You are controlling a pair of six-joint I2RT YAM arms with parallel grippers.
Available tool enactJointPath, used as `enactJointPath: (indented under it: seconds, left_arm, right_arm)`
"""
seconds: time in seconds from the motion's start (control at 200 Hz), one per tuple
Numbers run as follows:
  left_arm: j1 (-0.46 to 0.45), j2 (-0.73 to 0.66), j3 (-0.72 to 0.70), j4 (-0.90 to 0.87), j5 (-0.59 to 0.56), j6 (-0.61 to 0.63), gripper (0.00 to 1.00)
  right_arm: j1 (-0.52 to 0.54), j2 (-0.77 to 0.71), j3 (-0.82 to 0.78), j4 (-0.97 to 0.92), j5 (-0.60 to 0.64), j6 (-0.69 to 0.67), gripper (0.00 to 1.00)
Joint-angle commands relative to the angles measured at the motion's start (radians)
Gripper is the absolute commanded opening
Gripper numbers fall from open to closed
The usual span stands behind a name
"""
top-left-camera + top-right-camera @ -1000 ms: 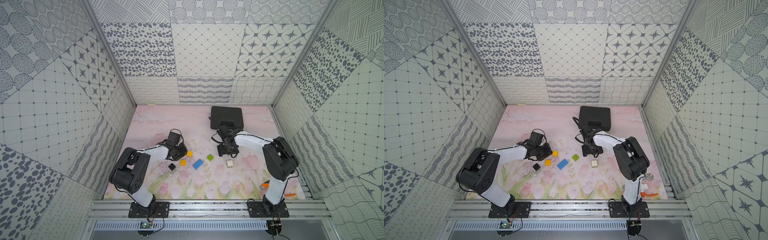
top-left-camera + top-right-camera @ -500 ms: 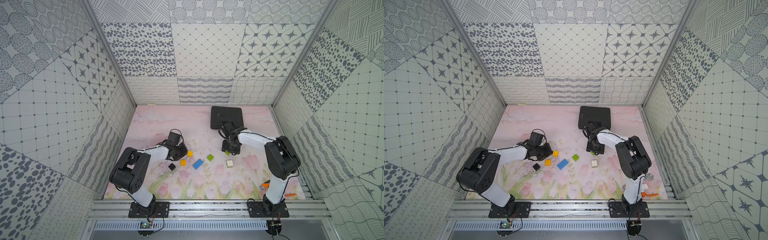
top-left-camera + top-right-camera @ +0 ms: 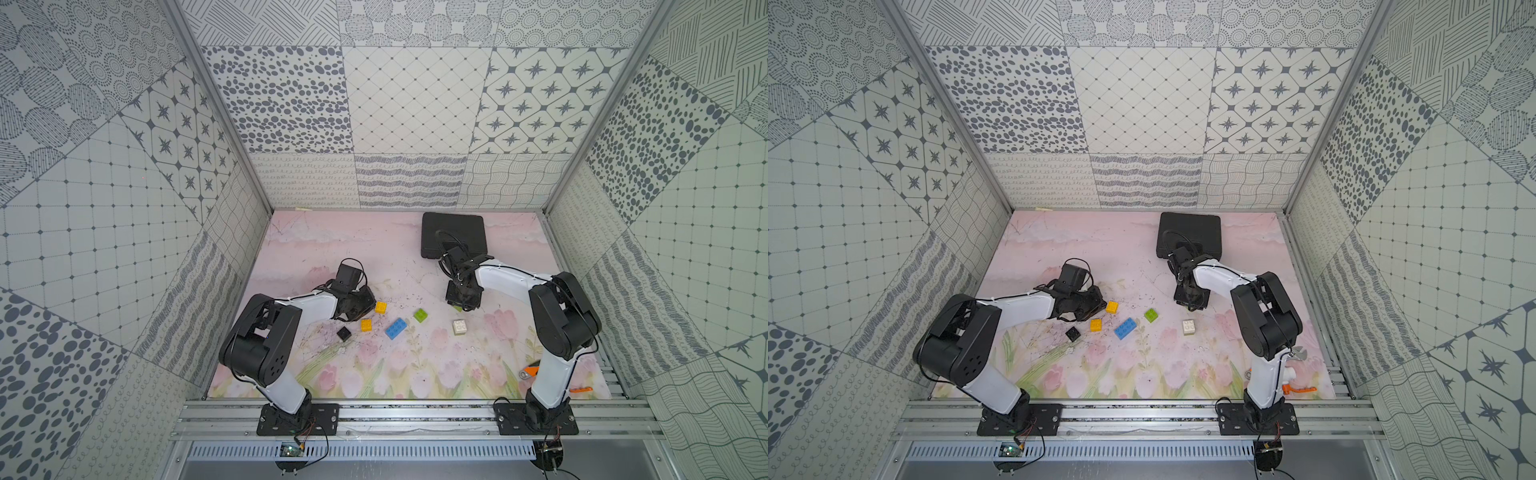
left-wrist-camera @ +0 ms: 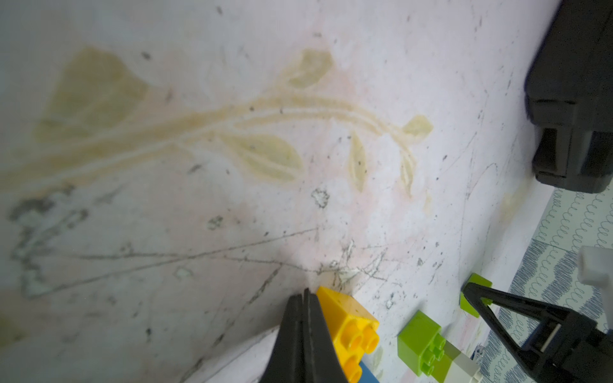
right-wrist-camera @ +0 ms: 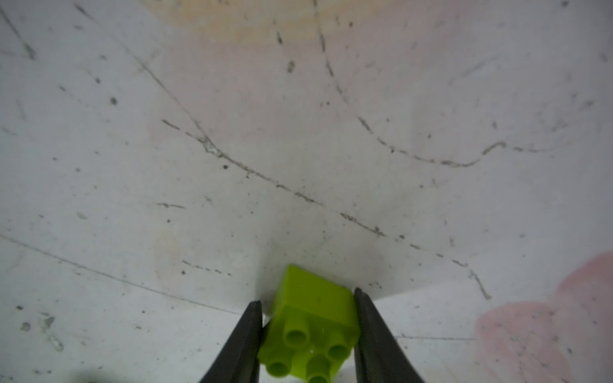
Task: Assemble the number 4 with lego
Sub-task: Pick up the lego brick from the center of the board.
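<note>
On the mat (image 5: 298, 132), right hand (image 5: 306, 296) gripping green brick (image 5: 315, 310), left hand (image 4: 303, 295) closed beside yellow brick (image 4: 346, 318)

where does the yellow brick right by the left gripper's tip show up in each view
In a top view: yellow brick, mid-table, left of the loose lime green brick.
In a top view: same spot, lime green brick to its right.
Left wrist: close up, beside the shut left gripper's tip.
Right wrist: not in it.
Shared landmark: that lime green brick.
</note>
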Motion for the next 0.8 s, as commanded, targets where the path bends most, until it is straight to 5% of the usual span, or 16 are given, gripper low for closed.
enactJointPath:
  seconds: [0.0,0.26,0.585,0.796]
  left_arm:
    - [0.001,0.013,-0.026,-0.166,-0.012,0.012,0.0]
    - [0.002,-0.025,-0.058,-0.162,0.008,-0.021,0.0]
    - [-0.026,-0.009,-0.074,-0.088,0.044,-0.043,0.0]
    - [0.026,-0.162,-0.093,-0.262,-0.155,-0.094,0.0]
  right_arm:
    - [0.008,-0.018,0.001,-0.021,0.045,-0.006,0.28]
    - [0.151,-0.13,0.081,-0.1,0.193,-0.105,0.22]
    - [0.374,-0.043,0.278,-0.112,0.031,-0.069,0.23]
    - [0.474,0.135,0.499,-0.173,0.031,-0.098,0.24]
